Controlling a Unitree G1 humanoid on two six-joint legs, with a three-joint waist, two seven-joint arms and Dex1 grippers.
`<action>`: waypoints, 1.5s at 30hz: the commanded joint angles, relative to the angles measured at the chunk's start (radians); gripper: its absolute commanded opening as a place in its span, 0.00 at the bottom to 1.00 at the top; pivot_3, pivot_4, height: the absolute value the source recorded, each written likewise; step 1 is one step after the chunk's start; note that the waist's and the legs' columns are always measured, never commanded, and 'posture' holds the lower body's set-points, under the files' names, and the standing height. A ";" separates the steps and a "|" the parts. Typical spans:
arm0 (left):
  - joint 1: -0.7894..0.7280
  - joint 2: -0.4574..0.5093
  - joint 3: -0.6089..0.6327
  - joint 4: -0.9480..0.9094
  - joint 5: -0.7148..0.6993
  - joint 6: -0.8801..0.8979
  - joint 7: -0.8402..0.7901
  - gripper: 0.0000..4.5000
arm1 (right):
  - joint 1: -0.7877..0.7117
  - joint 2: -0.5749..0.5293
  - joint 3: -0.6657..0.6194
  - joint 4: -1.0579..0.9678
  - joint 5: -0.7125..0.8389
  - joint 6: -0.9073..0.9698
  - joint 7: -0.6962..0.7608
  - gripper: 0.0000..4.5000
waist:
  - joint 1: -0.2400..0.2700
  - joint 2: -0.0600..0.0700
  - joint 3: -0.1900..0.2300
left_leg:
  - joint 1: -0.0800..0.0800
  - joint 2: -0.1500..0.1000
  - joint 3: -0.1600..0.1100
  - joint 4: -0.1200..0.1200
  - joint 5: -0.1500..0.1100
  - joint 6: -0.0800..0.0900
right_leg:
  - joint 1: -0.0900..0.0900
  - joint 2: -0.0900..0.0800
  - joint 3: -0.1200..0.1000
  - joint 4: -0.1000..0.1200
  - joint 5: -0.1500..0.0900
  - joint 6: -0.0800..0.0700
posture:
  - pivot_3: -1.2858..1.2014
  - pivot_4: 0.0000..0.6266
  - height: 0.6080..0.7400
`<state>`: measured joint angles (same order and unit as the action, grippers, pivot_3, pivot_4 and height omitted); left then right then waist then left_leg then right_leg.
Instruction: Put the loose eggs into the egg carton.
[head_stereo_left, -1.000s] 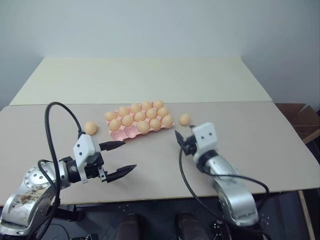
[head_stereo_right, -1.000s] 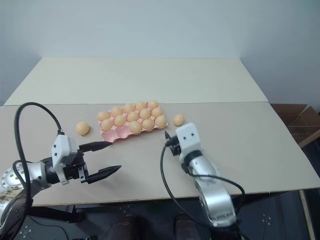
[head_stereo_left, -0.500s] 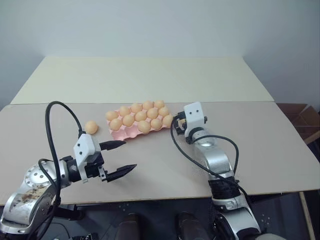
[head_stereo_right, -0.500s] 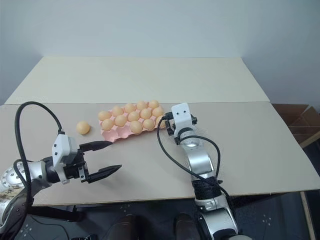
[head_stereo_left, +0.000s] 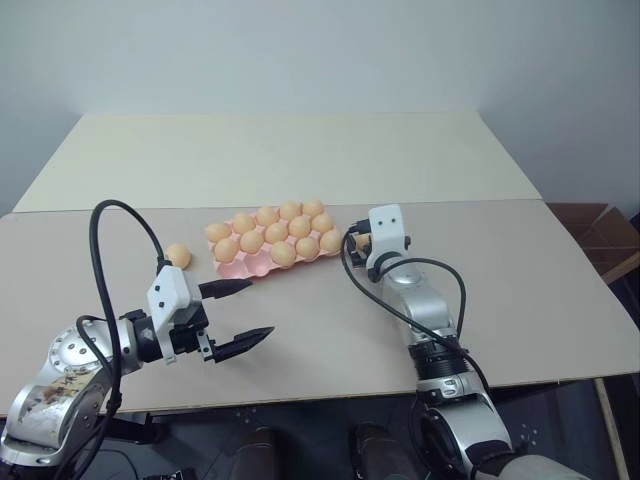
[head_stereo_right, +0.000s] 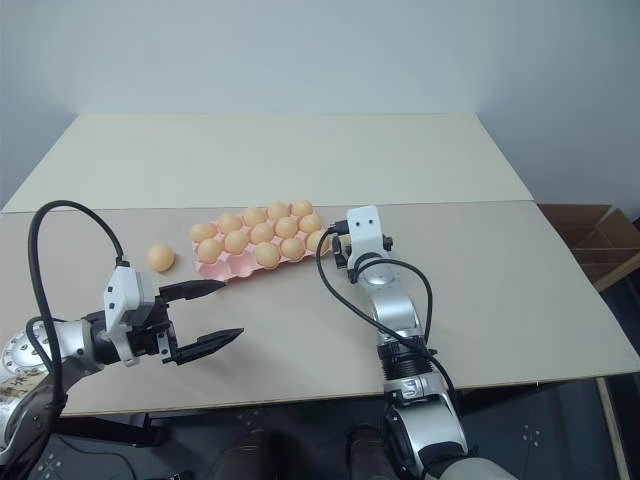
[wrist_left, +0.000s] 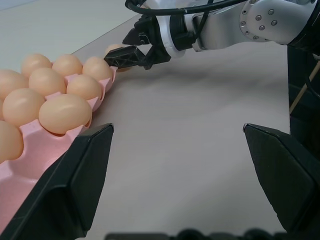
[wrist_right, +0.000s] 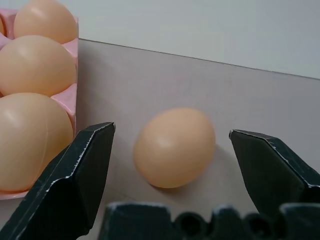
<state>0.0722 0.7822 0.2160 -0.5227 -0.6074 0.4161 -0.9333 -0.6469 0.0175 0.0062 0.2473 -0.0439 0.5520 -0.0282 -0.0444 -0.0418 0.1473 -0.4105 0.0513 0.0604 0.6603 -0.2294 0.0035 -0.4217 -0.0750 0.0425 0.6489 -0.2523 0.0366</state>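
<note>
1. Where the table (head_stereo_left: 560, 300) lies bare nearest us, our left gripper (head_stereo_left: 240, 312) hovers with its two fingers spread wide and nothing between them.
2. Past those fingertips we see the carton (head_stereo_left: 245, 266), its pink edge near the upper finger; most cups hold eggs, and the near-left cups look empty.
3. One loose egg (head_stereo_left: 179, 256) lies on the table beside the carton's left end, beyond the left gripper's upper finger and apart from it.
4. Farther along we find our right gripper (wrist_left: 131, 52) reached out to the carton's right end, fingers released and parted.
5. In the right wrist view a second loose egg (wrist_right: 174, 147) lies on the table between those two open fingers (wrist_right: 82, 175), touched by neither.
6. That egg lies just beside the carton's right edge (wrist_right: 70, 95), slightly apart from it, with three seated eggs showing past the finger on that side.
7. Beyond everything, we see a paler tabletop (head_stereo_left: 280, 150) joining the far edge of ours.
</note>
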 joint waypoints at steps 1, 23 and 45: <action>0.001 0.007 0.026 -0.014 -0.001 -0.021 -0.007 1.00 | -0.026 0.005 -0.020 -0.003 0.016 -0.018 -0.011 0.77 | 0.000 0.000 0.000 | 0.000 0.000 0.000 0.000 0.000 0.000 | 0.000 0.000 0.000 0.000 0.000 0.000 | 0.52 0.24 1.00; 0.254 0.001 0.296 0.021 0.009 -0.030 -0.012 1.00 | 0.199 -0.068 0.230 -0.760 0.132 0.248 0.238 0.16 | -0.003 0.001 0.001 | 0.000 0.001 -0.001 0.000 0.000 0.000 | -0.001 0.000 0.000 0.000 0.000 0.000 | 0.52 0.24 1.00; 0.235 0.055 0.320 0.057 0.046 0.027 -0.016 1.00 | 0.017 0.039 0.522 -0.281 -0.023 -0.070 0.298 0.15 | -0.001 0.001 0.001 | 0.001 0.001 0.000 0.000 0.000 0.000 | 0.000 -0.001 -0.001 -0.001 0.000 -0.001 | 0.52 0.24 1.00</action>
<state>0.3185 0.8273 0.5323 -0.4459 -0.5537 0.4434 -0.9512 -0.6105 0.0407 0.5317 -0.0529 -0.0480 0.5391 0.2758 -0.0450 -0.0410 0.1478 -0.4091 0.0522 0.0607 0.6598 -0.2295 0.0032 -0.4219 -0.0757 0.0411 0.6485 -0.2524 0.0351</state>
